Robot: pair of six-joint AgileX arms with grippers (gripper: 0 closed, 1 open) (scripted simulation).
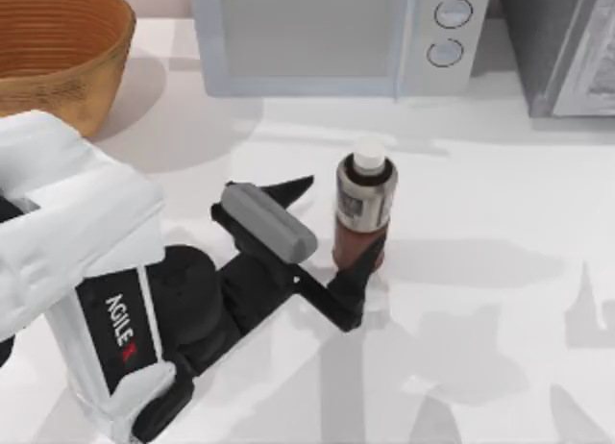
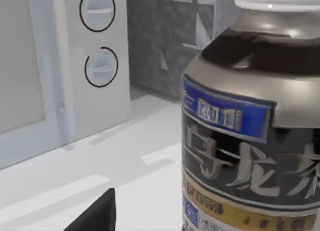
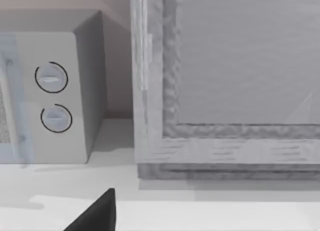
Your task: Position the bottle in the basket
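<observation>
the left arm (image 1: 86, 300) fills the near left of the table, white casing closest to the camera, its black wrist reaching right toward the middle. the left gripper (image 1: 332, 234) is spread wide and holds nothing: one finger (image 1: 288, 188) points out on the far side, left of the bottle and apart from it, while the other finger (image 1: 354, 283) lies at the bottle's near side, right at its base, though contact cannot be made out. the bottle (image 1: 364, 213) stands upright on the table (image 1: 500, 300) near the middle, at the mouth of the open fingers rather than fully between them; in the left wrist view it looms close, its label (image 2: 235, 156) facing the camera. the basket (image 1: 58, 50) sits at the far left corner, well apart from the bottle, with the arm's bulk between them on the near side. behind the bottle a microwave (image 1: 336, 36) lines the far edge, and a grey cabinet (image 1: 567, 45) stands at the far right. the table to the right and near side of the bottle lies bare. the right wrist view faces the microwave and cabinet, a dark fingertip (image 3: 97, 213) at its edge.
</observation>
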